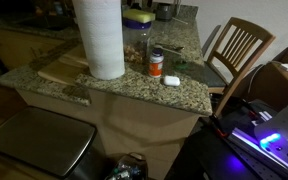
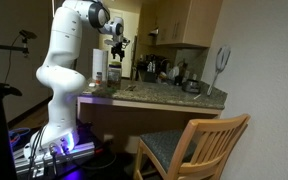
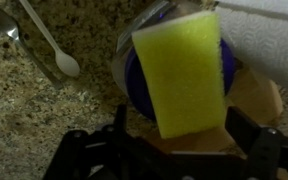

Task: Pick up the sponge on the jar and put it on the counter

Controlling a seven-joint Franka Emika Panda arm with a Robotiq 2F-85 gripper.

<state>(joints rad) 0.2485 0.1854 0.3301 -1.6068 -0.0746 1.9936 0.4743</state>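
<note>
The bright yellow sponge (image 3: 179, 70) lies flat on the round blue-purple lid of the clear jar (image 3: 134, 85). In an exterior view the sponge (image 1: 138, 18) tops the jar (image 1: 137, 42) at the back of the granite counter (image 1: 134, 88). My gripper (image 3: 184, 128) is open and hovers just above the jar. Its dark fingers stand either side of the sponge's near end, and I cannot tell whether they touch it. In an exterior view the gripper (image 2: 117, 44) hangs over the counter (image 2: 154, 95) beside the paper towel roll.
A tall paper towel roll (image 1: 104, 35) stands next to the jar on a pale wooden board (image 1: 62, 68). A white bottle with an orange label and a dark cap (image 1: 156, 63) and a small white object (image 1: 171, 80) stand in front. A white spoon (image 3: 54, 45) lies on the granite. A wooden chair (image 1: 239, 50) stands beside the counter.
</note>
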